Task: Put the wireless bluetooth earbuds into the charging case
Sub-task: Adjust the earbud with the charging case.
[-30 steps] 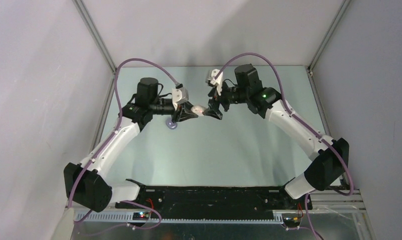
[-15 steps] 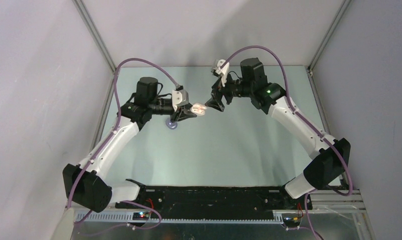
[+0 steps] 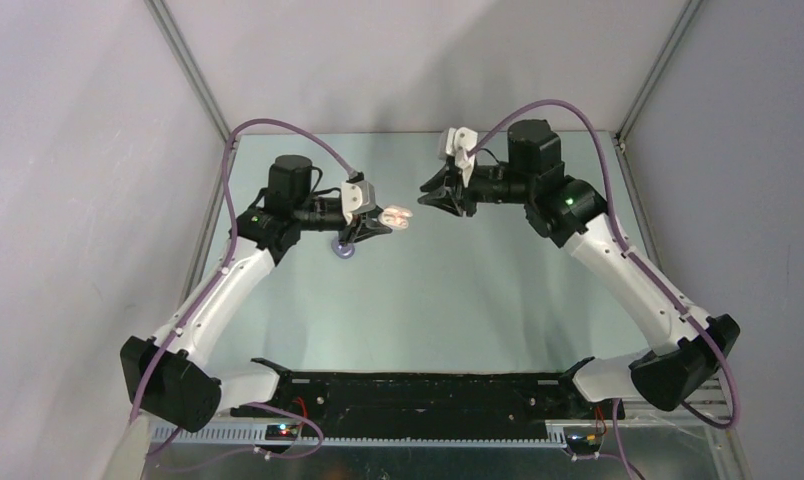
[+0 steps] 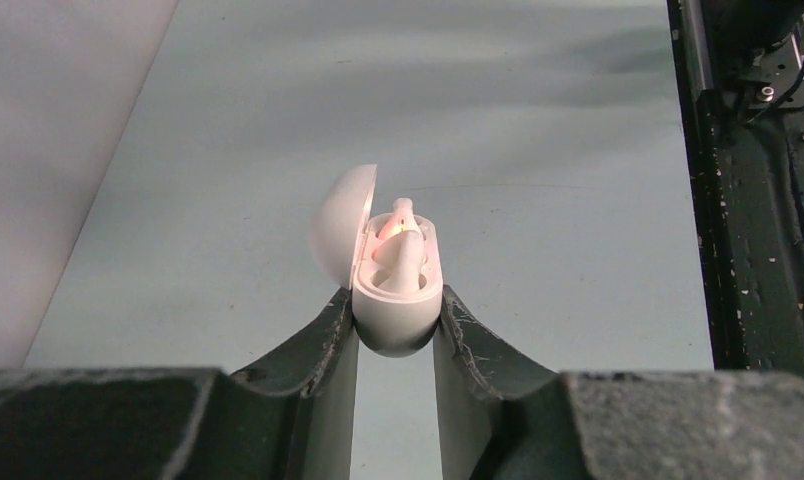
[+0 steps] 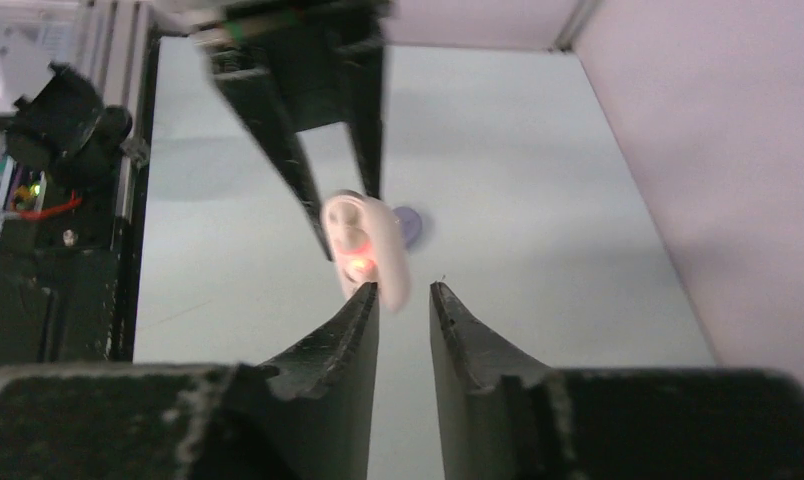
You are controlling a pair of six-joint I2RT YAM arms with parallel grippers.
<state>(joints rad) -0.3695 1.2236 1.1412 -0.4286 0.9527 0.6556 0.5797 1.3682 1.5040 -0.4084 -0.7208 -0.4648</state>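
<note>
My left gripper [image 4: 396, 294] is shut on the lower half of the white charging case [image 4: 396, 322], held above the table. The case lid [image 4: 340, 225] stands open to the left and a red light glows inside. The white earbuds [image 4: 404, 258] sit in the case's wells, one stem poking up. From above, the charging case [image 3: 399, 216] hangs at the left gripper [image 3: 382, 222] tip. My right gripper [image 3: 426, 197] is a short way right of it, apart from it. In the right wrist view the right gripper [image 5: 405, 288] is narrowly open with nothing between its fingers, and the case [image 5: 373, 245] is just beyond them.
A round lilac disc [image 3: 345, 251] lies on the pale green table [image 3: 458, 290] under the left wrist, also visible as the lilac disc [image 5: 411, 226] behind the case. Grey walls close in the left, right and far sides. A black rail [image 3: 428, 390] runs along the near edge.
My right gripper has moved up, away from the case, and its jaws have narrowed. The left gripper has kept hold of the open case, barely moving.
</note>
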